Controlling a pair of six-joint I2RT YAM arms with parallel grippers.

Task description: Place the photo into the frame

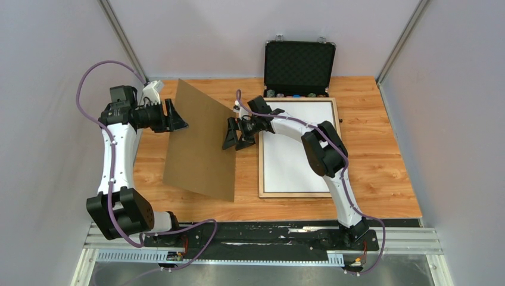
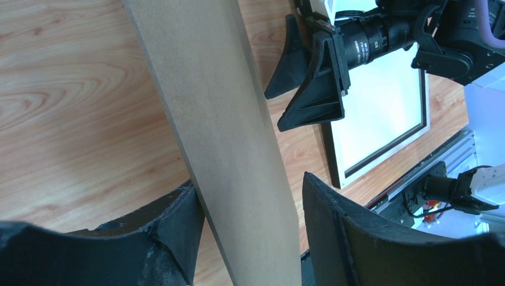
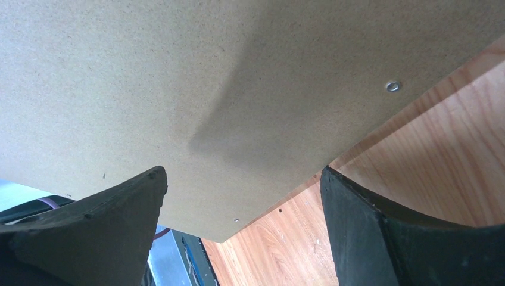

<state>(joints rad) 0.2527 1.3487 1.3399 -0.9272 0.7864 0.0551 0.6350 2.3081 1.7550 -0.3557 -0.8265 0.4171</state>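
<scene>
Photo [image 1: 293, 164] lies white side up inside the frame [image 1: 261, 173], flat on the right half of the table [image 1: 381, 167], with free wood around the rails. Just left, the brown backing panel [image 1: 199, 149] stands tilted. Your left gripper [image 1: 178, 117] sits astride its edge with the jaws not closed, and your right gripper [image 1: 237, 143] is spread wide at the opposite edge. The lens print is too small to read.

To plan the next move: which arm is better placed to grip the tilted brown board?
Left, probably. The edge of the board lies inside the open left pincer, which need only close. The right pincer stands open beside the opposite edge.
</scene>
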